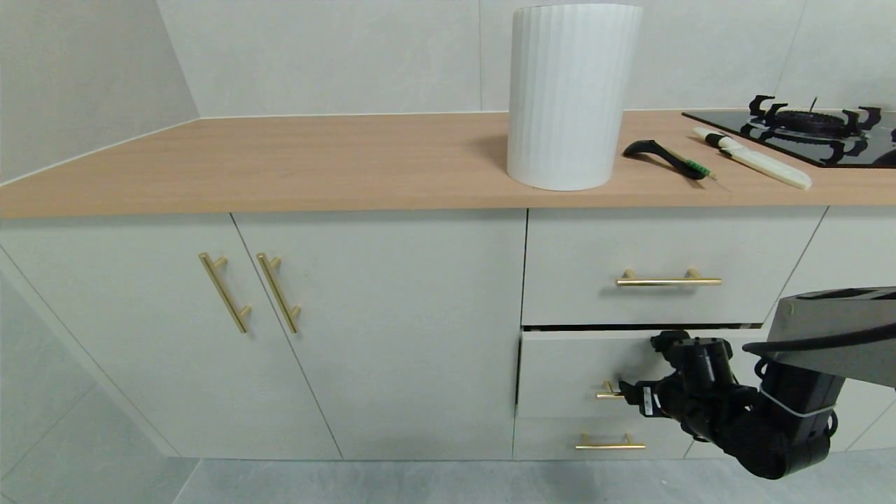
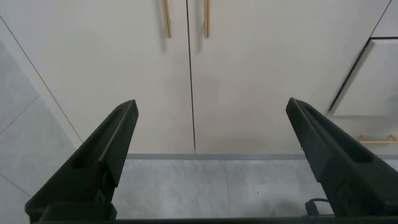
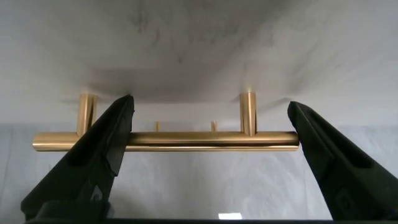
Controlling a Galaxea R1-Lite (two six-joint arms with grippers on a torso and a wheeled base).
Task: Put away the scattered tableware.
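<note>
Right end effector [image 3: 208, 112] is released, its fingers at the brass handle [image 3: 168, 140] on the middle drawer [image 1: 574, 364]; the bar runs on past the left one, ungripped. I judge this is alignment for a pull, so the drawer can receive the tableware. Its front appears slightly ajar. Left end effector [image 2: 211, 109] hangs low, likewise released, facing the cabinet doors [image 2: 249, 74], clear of the work. On the table [image 1: 315, 157], black spoon [image 1: 661, 155] and white knife [image 1: 759, 159] lie between ribbed container [image 1: 567, 98] and hob [image 1: 805, 133].
</note>
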